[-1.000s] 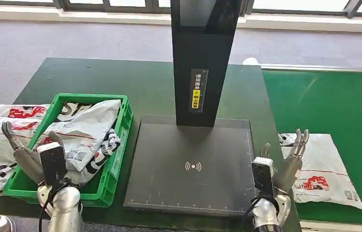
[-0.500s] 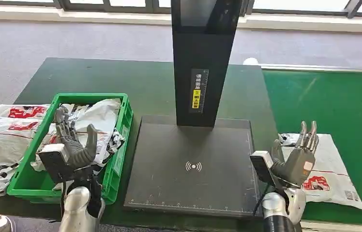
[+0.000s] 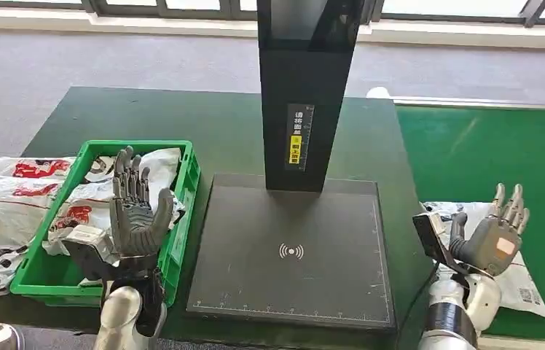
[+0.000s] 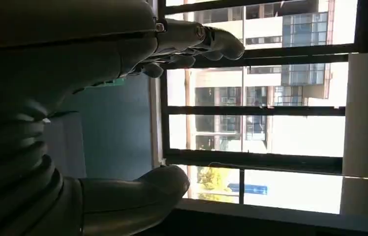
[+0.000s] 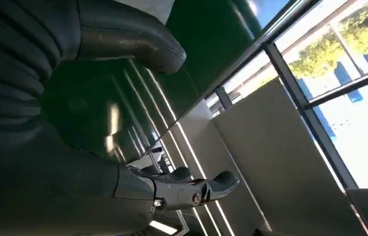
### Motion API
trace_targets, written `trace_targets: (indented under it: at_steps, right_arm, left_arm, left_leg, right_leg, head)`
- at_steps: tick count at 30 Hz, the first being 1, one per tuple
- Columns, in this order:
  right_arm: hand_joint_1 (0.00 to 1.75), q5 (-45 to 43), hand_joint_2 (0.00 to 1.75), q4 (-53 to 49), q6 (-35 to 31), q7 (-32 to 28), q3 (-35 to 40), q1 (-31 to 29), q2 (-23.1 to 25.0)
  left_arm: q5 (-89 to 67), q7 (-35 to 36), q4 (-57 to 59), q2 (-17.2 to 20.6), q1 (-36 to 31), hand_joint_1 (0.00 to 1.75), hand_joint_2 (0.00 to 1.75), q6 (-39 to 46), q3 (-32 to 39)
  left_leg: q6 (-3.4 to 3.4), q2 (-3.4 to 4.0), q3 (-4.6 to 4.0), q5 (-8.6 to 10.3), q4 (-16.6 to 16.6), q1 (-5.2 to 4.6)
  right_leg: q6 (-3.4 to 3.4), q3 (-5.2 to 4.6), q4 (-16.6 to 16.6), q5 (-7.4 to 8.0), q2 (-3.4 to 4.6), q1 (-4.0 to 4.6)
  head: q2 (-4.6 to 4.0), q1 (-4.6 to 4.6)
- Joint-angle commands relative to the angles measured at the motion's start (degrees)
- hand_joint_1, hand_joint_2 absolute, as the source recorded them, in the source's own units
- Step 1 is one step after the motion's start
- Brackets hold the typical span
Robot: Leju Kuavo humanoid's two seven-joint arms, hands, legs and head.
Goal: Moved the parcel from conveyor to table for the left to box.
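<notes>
Parcel under right hand, not held

Parcel lies flat on the green conveyor, at the edge beside your counter. Your right hand is raised over it, palm to the left, fingers apart and pointing away from it, no contact. Left hand is upright over the green crate, fingers apart, empty. Crate holds other bags.

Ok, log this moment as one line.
left hand: open, over green crate | right hand: open, above parcel | parcel: on conveyor
</notes>
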Motion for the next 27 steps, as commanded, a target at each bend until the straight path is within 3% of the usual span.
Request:
trace_targets:
  at_steps: [1, 14, 24, 25, 27]
  right_arm:
    - [0.00, 1.5, 1.75, 6.7, 0.2, 0.0, -8.9, -4.1, -1.2]
    - [0.00, 1.2, 1.75, 6.8, 0.2, 0.0, -9.3, -4.0, -1.8]
    - [0.00, -2.8, 1.75, 35.4, 1.7, 6.3, -12.9, -8.3, -12.7]
    - [0.00, -2.4, 1.75, 37.0, 1.5, 10.7, -12.5, -8.1, -13.5]
    - [0.00, -2.6, 1.75, 37.2, 1.7, 10.6, -12.5, -7.8, -13.8]
  left_arm:
    - [1.0, 0.2, 1.3, -0.4, 2.3, 0.00, 1.75, -2.4, -1.7]
    - [1.3, 0.2, 1.9, -0.6, 1.6, 0.00, 1.75, -3.4, -1.2]
    - [1.2, 0.2, 1.8, -0.5, 1.6, 0.00, 1.75, -4.2, -1.0]
    - [0.8, 0.2, 1.8, -0.6, 1.7, 0.00, 1.75, -4.0, -0.8]
    - [0.9, 0.2, 1.6, -0.5, 2.0, 0.00, 1.75, -4.1, -0.7]
  left_leg:
    - [0.02, 0.10, 0.17, -0.02, -0.1, -0.05]
    - [0.00, 0.06, 0.09, -0.01, -0.1, -0.04]
    - [0.06, 0.08, 0.21, 0.01, -0.2, -0.03]
    - [0.04, 0.10, 0.16, -0.02, -0.1, -0.03]
    - [0.02, 0.14, 0.14, -0.02, -0.1, -0.04]
  right_leg:
    - [-0.01, 0.15, -0.1, 0.00, 0.05, -0.04]
    - [-0.02, 0.09, -0.1, 0.00, 0.02, -0.03]
    - [0.01, 0.26, -0.3, 0.06, 0.01, -0.02]
    - [0.00, 0.18, -0.2, 0.04, 0.05, -0.02]
    - [0.00, 0.15, -0.1, 0.04, 0.09, -0.03]
  head:
    - [0.00, 0.00]
    - [0.00, 0.00]
    - [0.00, 0.00]
    - [0.00, 0.00]
    - [0.00, 0.00]
